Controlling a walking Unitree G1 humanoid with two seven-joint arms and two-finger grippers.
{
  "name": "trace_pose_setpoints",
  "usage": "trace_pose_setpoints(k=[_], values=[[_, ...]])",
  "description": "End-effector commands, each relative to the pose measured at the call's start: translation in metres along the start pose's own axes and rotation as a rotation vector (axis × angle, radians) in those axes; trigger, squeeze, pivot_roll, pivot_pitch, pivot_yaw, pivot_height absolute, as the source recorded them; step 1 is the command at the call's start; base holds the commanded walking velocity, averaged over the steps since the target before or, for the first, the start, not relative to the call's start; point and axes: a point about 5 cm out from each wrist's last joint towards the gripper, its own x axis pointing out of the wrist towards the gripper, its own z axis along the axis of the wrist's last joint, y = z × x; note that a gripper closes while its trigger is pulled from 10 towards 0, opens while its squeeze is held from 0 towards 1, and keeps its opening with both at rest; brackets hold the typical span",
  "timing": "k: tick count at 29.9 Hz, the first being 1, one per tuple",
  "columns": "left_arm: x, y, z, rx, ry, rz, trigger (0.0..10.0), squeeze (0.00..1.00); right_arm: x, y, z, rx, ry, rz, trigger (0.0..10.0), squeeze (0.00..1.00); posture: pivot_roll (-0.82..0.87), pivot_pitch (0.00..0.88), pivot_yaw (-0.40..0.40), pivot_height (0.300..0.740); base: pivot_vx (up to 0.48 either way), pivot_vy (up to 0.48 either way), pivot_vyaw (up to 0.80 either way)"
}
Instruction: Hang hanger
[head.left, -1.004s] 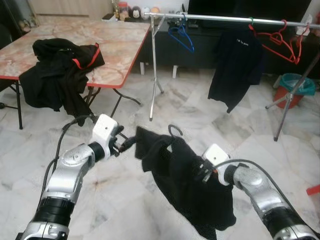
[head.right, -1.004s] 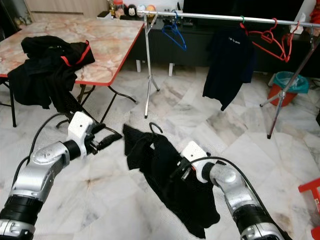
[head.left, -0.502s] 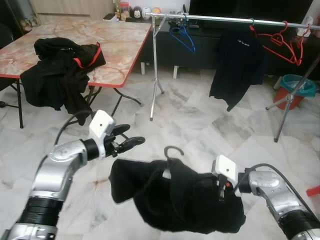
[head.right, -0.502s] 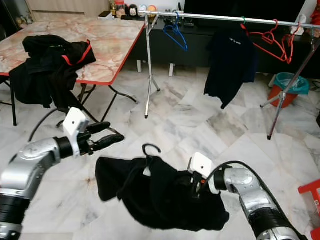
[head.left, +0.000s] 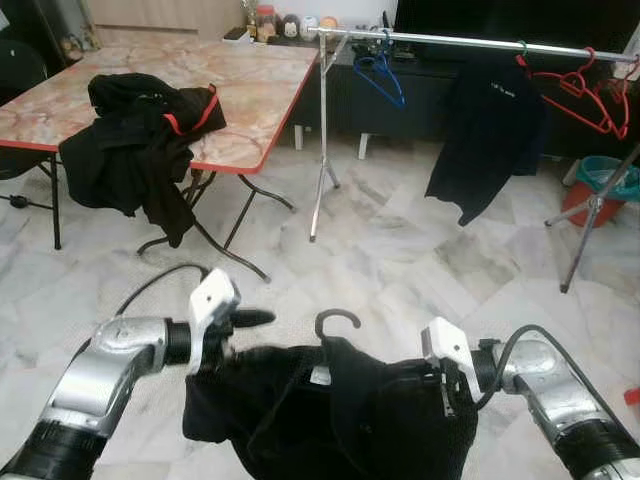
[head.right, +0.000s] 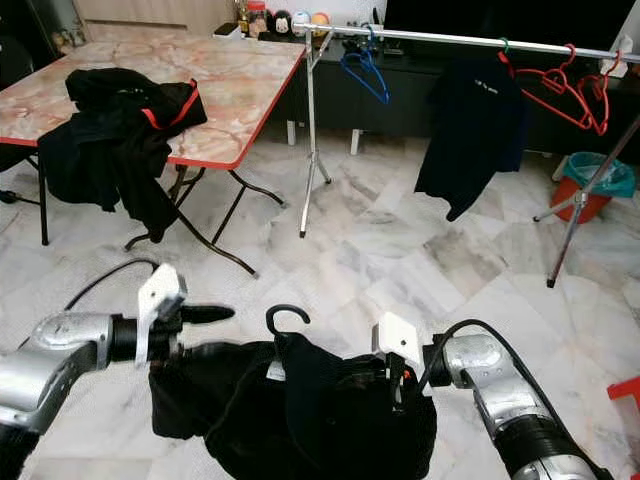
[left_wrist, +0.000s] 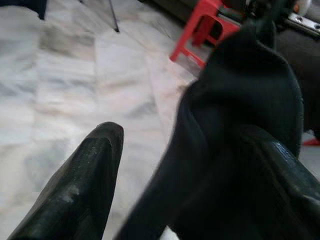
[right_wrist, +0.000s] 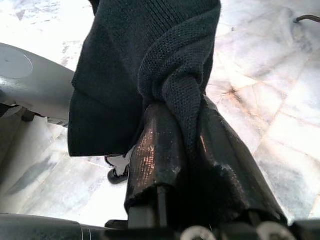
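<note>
Beyond the held black garment (head.left: 340, 410), a table (head.left: 250, 110) flanks the clothes rail (head.left: 460, 42).

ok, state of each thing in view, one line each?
Right gripper: shut on shirt.
Left gripper: open, shirt edge between fingers.
Shirt: on hanger, held by the right gripper only.
Hanger: hook upright, unhung.
Rail: one shirt, blue and red hangers hanging.
Table: black clothes piled.

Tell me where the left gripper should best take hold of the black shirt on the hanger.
Probably the loose shoulder edge of the black shirt, from the robot's left. The right gripper already pinches the opposite side, and the left gripper sits open at that free end. The hanger hook stands up clear in the middle.
</note>
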Motion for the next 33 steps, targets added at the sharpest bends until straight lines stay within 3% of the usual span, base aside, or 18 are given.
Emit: trace_pose_setpoints(k=[1, 18, 31, 32, 33], values=[[-0.001, -0.003, 0.006, 0.03, 0.014, -0.02, 10.0, 1.0, -0.003, -0.001, 0.006, -0.037, -0.018, 0.002, 10.0, 0.0, -0.07, 0.0, -0.031, 0.74, 0.0, 0.0, 0.0], [0.003, -0.009, 0.005, 0.027, 0.045, -0.079, 10.0, 1.0, 0.003, -0.001, 0.011, -0.052, -0.038, 0.014, 10.0, 0.0, -0.08, 0.0, -0.027, 0.74, 0.0, 0.0, 0.0], [0.015, -0.003, 0.005, 0.051, 0.086, 0.0, 10.0, 1.0, 0.009, 0.001, 0.024, -0.102, -0.057, 0.047, 10.0, 0.0, -0.08, 0.0, -0.027, 0.74, 0.0, 0.0, 0.0], [0.014, -0.003, 0.004, 0.066, 0.098, -0.012, 10.0, 0.65, 0.009, 0.001, 0.025, -0.106, -0.058, 0.052, 10.0, 0.0, -0.08, 0.0, -0.027, 0.74, 0.0, 0.0, 0.0], [0.013, -0.004, 0.005, 0.073, 0.1, -0.018, 10.0, 0.65, 0.009, 0.001, 0.025, -0.107, -0.058, 0.052, 10.0, 0.0, -0.08, 0.0, -0.027, 0.74, 0.0, 0.0, 0.0]])
